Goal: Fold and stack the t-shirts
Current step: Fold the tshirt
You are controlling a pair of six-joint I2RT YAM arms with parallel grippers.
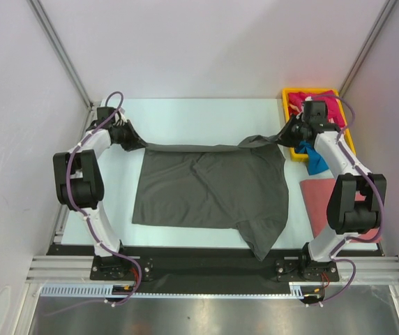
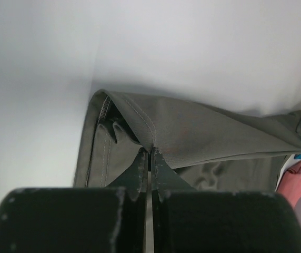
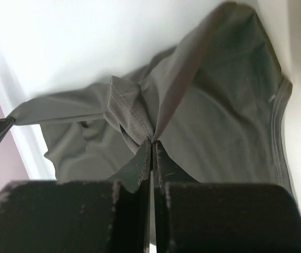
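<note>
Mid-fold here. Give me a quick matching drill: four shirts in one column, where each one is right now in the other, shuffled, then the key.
Shirts
1. dark grey t-shirt
2. magenta t-shirt
3. blue t-shirt
4. salmon-pink t-shirt

Places
A. flat on the table at its right side, nearer than the tray
B. spread mid-table, far edge pinched by the left gripper and the right gripper, both shut on it
C. inside the yellow tray
D. bunched at the tray's near end

Pairs: 1-B, 2-C, 3-D, 4-A
</note>
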